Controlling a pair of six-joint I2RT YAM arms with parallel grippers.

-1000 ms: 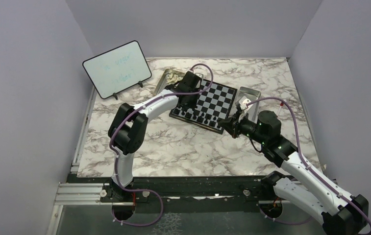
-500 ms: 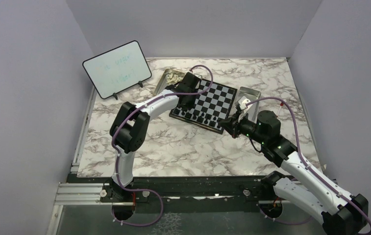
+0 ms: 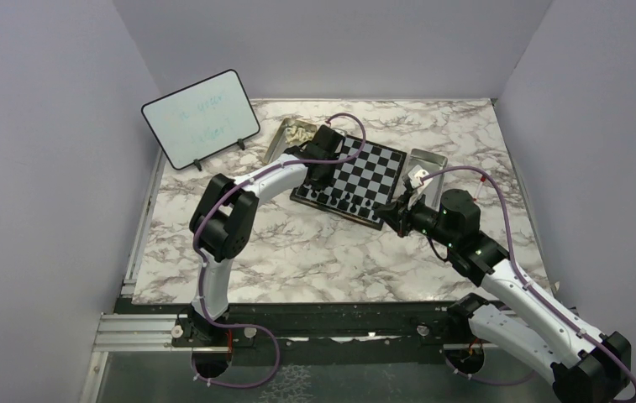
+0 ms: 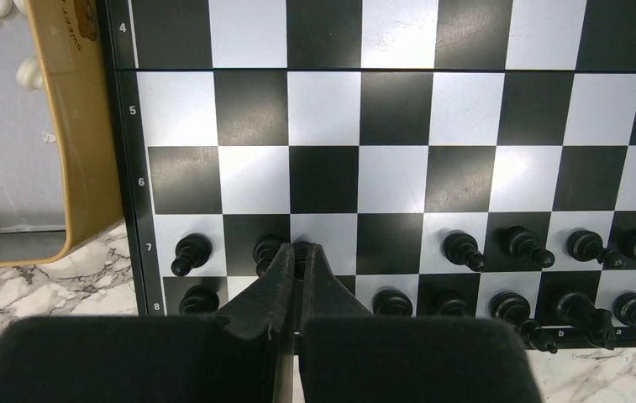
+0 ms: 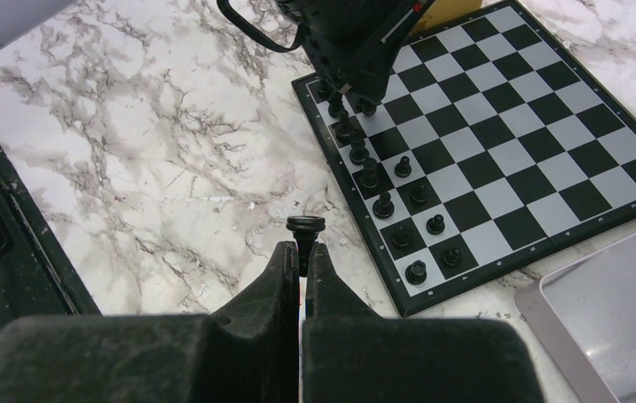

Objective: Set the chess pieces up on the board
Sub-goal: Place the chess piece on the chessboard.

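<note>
1. The board [image 3: 370, 172] lies toward the far edge of the counter [image 3: 297, 243], about midway between its left and right edges. The chess pieces [image 3: 344, 200] already placed are black and stand in two rows along the board side nearest to the arms.
2. The right tool [image 5: 300, 252] is closed on a black piece [image 5: 306, 225]. The piece is pinched by its top end and held above the bare counter, just beside the board's border. It should be kept upright while it is carried.
3. The left tool [image 4: 299, 252] is closed too, with its tips lowered into the pawn row, just beside one pawn [image 4: 268, 249]. Whether something is pinched there cannot be told, as the tips hide it.
4. One square of the pawn row, next to the left tool's tips, is seen empty. It is judged to be the likely place for the held piece, though the piece's kind is too small to be told.
5. The square should be approached from above, not from the side, because the neighbours stand close and could easily be knocked over.
6. Both tools would meet over the same squares, so one should be lifted clear before the other is brought in.
7. The piece should be released only when its base is flat on the square.
</note>
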